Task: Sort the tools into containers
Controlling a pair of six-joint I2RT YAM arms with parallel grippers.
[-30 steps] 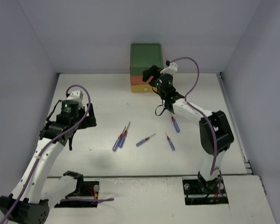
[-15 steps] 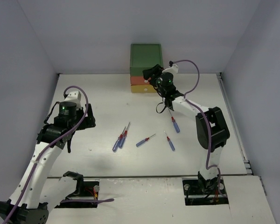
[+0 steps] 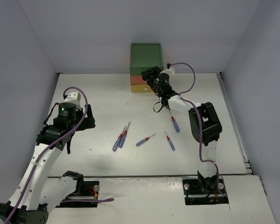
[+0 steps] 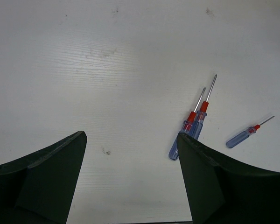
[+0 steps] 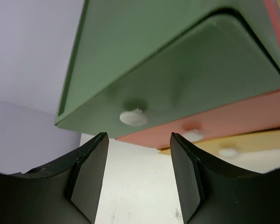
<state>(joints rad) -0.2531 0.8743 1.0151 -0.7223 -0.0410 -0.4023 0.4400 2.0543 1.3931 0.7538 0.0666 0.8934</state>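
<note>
The containers are one small cabinet of three shut drawers, green [image 3: 146,56], orange-red [image 3: 136,80] and yellow [image 3: 139,88]. My right gripper [image 3: 150,75] is open right in front of the cabinet. In the right wrist view its gripper [image 5: 139,136] sits just below the green drawer's white knob [image 5: 133,117], with nothing between the fingers. The tools are thin blue-handled screwdrivers with red collars: a pair [image 3: 121,138], one [image 3: 145,140], one [image 3: 170,141] and one [image 3: 175,124]. My left gripper [image 3: 84,122] hangs open and empty above the table, left of the pair [image 4: 196,123].
The orange-red drawer's knob [image 5: 192,136] and the yellow drawer's knob [image 5: 228,151] show beside my right finger. Grey walls close the table [image 3: 102,93] at the back and both sides. A cable [image 3: 158,109] loops off the right arm.
My right gripper has moved left, closer to the cabinet front, and its jaws have narrowed. The left arm has shifted only slightly.
</note>
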